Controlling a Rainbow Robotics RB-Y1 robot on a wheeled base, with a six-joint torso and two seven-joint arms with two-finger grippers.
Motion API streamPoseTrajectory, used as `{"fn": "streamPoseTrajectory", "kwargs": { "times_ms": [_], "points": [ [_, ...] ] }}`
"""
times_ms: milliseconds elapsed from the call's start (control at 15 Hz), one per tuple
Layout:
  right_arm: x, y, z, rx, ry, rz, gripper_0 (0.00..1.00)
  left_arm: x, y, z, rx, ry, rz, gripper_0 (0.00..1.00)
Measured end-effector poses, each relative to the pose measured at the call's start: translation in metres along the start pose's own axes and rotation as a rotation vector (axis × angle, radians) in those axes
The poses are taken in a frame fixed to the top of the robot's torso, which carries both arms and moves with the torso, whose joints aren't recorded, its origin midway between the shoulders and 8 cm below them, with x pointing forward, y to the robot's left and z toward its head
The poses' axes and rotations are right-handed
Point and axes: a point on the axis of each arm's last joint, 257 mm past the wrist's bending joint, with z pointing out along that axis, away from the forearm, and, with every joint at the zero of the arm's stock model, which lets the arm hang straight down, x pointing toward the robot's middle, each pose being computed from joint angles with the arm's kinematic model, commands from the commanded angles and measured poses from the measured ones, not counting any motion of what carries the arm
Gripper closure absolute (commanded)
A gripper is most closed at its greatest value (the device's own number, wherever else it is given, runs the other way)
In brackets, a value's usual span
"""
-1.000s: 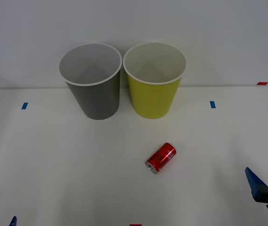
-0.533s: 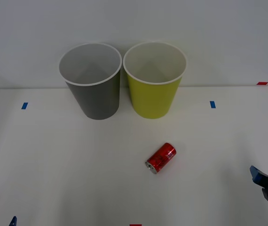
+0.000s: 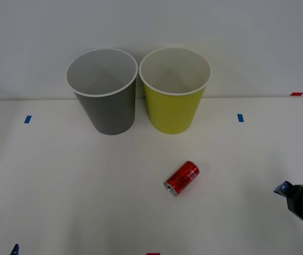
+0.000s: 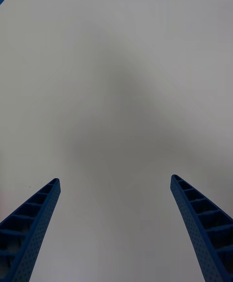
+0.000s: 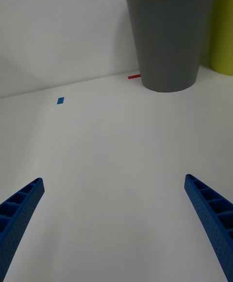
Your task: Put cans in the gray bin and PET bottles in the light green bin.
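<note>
Since a second ago the right gripper (image 3: pixel 300 204) has turned at the table's near right corner: its blue finger, plainly in sight before, is now mostly tucked behind the dark wrist body, with just a blue tip peeking out. Nothing else has shifted.

From its own wrist camera, the right gripper (image 4: pixel 114 228) has its two ribbed blue fingers (image 4: pixel 201 219) spread wide, bare white table (image 4: pixel 116 68) between them, nothing held. A soft shadow lies on the surface ahead of it.

Well off to that gripper's left and a bit farther out lies the red can (image 3: pixel 182 178), on its side, silver end facing the robot. There is dark print on the red wall, but it is too small to read.

Beyond the can, far from both claws, stand the two bins, upright and just beside each other at the back of the table: the gray bin (image 3: pixel 109 114) on the left, the light green bin (image 3: pixel 174 114) on the right, both white-rimmed.

Over at the near left corner sits the left gripper (image 5: pixel 114 223), fingers also wide apart and empty; the gray bin stands ahead of it, with a small blue tape mark (image 5: pixel 60 100) and a red tape mark (image 5: pixel 134 76) on the table.
</note>
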Motion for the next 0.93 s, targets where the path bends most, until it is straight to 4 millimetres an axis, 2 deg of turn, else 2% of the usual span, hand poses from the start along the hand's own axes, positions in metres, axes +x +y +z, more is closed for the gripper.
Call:
{"fn": "streamPoseTrajectory", "kwargs": {
  "times_ms": [400, 667, 933],
  "points": [
    [0.02, 0.081, -0.026, -0.165, 0.187, -0.006, 0.21, 0.0, 0.0, 0.0, 0.0, 0.0, 0.0, 0.0],
    [0.021, 0.108, -0.04, -0.175, 0.233, -0.098, 0.22, 0.0, 0.0, 0.0, 0.0, 0.0, 0.0, 0.0],
    [0.023, 0.134, -0.026, -0.153, 0.328, -0.114, 0.22, 0.0, 0.0, 0.0, 0.0, 0.0, 0.0, 0.0]
  ]
}}
